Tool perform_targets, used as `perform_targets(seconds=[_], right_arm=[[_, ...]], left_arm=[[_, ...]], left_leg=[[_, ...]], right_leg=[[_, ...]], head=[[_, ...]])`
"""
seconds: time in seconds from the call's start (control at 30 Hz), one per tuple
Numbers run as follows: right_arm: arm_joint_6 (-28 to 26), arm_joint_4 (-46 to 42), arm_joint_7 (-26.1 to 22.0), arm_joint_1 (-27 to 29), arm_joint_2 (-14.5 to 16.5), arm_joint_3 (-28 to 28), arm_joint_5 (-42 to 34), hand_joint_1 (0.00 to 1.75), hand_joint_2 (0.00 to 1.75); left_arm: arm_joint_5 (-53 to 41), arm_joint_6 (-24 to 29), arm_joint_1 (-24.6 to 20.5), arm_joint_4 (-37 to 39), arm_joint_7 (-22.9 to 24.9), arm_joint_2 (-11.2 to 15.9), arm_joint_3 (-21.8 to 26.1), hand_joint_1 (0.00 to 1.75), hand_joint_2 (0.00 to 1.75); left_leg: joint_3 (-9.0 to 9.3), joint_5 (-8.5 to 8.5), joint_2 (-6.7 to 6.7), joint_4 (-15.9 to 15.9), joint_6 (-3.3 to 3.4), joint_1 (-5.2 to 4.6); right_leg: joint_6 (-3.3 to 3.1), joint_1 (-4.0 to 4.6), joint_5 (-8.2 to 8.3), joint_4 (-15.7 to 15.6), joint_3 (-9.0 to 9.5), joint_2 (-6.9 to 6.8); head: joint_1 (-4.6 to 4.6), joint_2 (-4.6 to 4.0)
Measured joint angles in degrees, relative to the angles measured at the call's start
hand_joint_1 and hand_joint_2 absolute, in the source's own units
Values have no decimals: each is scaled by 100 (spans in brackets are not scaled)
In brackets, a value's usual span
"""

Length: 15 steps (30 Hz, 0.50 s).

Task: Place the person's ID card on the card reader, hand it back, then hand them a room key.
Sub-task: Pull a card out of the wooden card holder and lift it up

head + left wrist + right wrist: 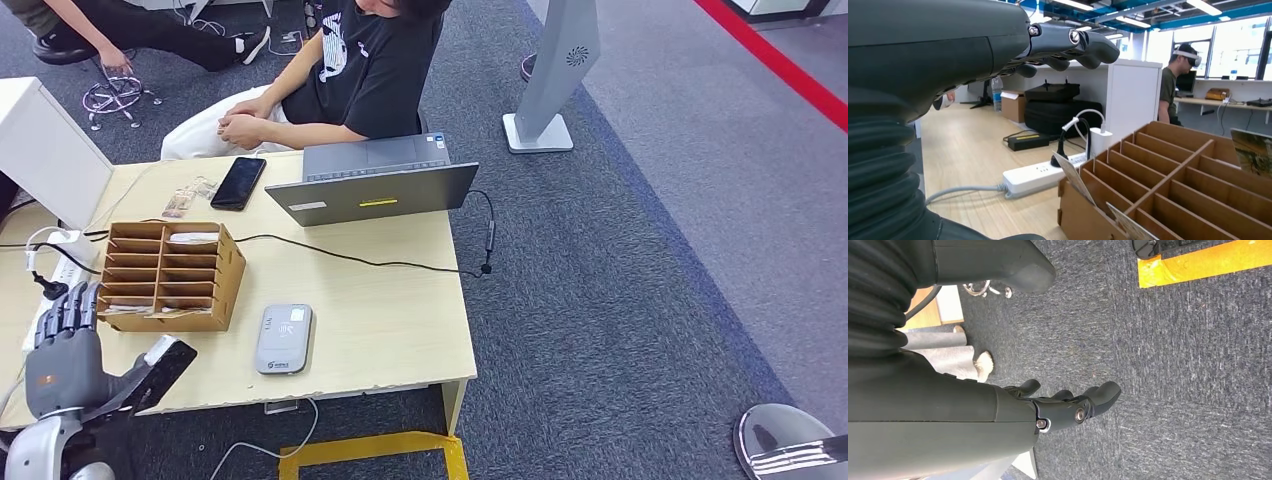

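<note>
L robot hand (62, 345) empty, fingers spread by card organiser (170, 275); R robot hand (1068, 402) empty (fingers apart, over carpet).

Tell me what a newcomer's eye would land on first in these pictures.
First, the cardboard slot organizer near the left of the wooden table, a few cards in its compartments, with the robot's left hand raised beside it holding nothing. Then the grey card reader near the table's front edge, with nothing on it. Last, the seated person in a black shirt at the far side, behind an open laptop and a black phone.
</note>
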Motion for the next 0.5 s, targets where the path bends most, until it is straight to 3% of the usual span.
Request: perform_targets(seconds=[0.5], right_arm=[[-5,0,-10,-3,-1,-1,-16,0,175]], left_arm=[[105,5,-280,629,-97,-242,-104,0,175]], left_leg=[[0,0,0,0,0,0]], right_leg=[[0,0,0,0,0,0]], head=[[-1,0]])
